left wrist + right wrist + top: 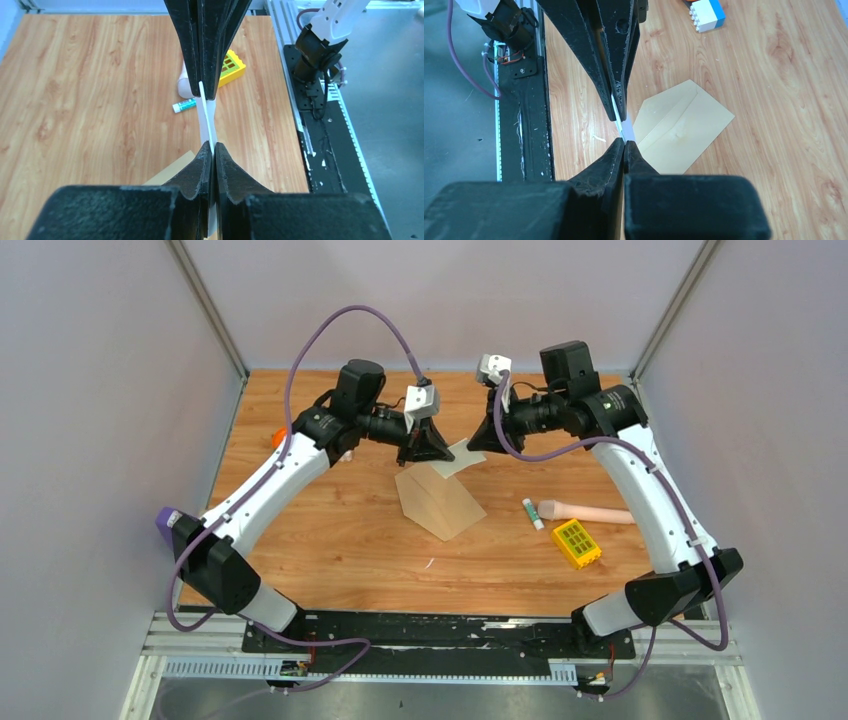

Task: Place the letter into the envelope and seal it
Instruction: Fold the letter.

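The pale letter [458, 458] hangs above the table, held at opposite edges by both grippers. My left gripper [425, 447] is shut on its left edge and my right gripper [486, 438] on its right edge. In the left wrist view the letter [206, 120] shows edge-on between my gripper [210, 146] and the other one. In the right wrist view only a thin sliver of the letter [619, 121] shows at my gripper [624, 143]. The tan envelope [440, 502] lies flat on the table just below and in front of the letter, and it shows in the right wrist view [681, 131].
A glue stick [532, 513], a beige cylinder [588, 511] and a yellow block [576, 544] lie right of the envelope. An orange item [278, 437] sits at the far left. A blue-and-white brick [707, 13] lies further back. Walls close in the table's sides.
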Tool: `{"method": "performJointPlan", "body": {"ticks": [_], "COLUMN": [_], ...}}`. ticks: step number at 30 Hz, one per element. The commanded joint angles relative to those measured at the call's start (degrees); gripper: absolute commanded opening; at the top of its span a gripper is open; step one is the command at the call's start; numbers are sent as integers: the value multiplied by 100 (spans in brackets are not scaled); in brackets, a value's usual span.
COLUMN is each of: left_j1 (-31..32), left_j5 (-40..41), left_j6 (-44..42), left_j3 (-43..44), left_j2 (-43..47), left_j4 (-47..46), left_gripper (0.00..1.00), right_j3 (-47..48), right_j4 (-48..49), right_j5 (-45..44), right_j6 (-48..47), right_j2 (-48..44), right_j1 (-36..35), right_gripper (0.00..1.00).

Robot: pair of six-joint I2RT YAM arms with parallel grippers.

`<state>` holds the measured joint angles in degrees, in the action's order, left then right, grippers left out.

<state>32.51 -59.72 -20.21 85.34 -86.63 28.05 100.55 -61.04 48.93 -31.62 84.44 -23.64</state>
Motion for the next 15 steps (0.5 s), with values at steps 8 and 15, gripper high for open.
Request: {"method": "performJointPlan", "body": {"ticks": [8, 15], "left_j1": [0, -8], "left_j5": [234, 285], "left_j6": [-486, -629], "left_j3": [111, 123], "left_j2": [215, 161], "left_j4": [486, 622], "left_gripper": [2, 1], "right_j3": [274, 322], "right_j4": [143, 110], "right_j5": [-1, 49], "right_j6": [-203, -284], "right_j2": [-414, -579], "right_j1": [447, 675], "right_gripper": [0, 0]}}
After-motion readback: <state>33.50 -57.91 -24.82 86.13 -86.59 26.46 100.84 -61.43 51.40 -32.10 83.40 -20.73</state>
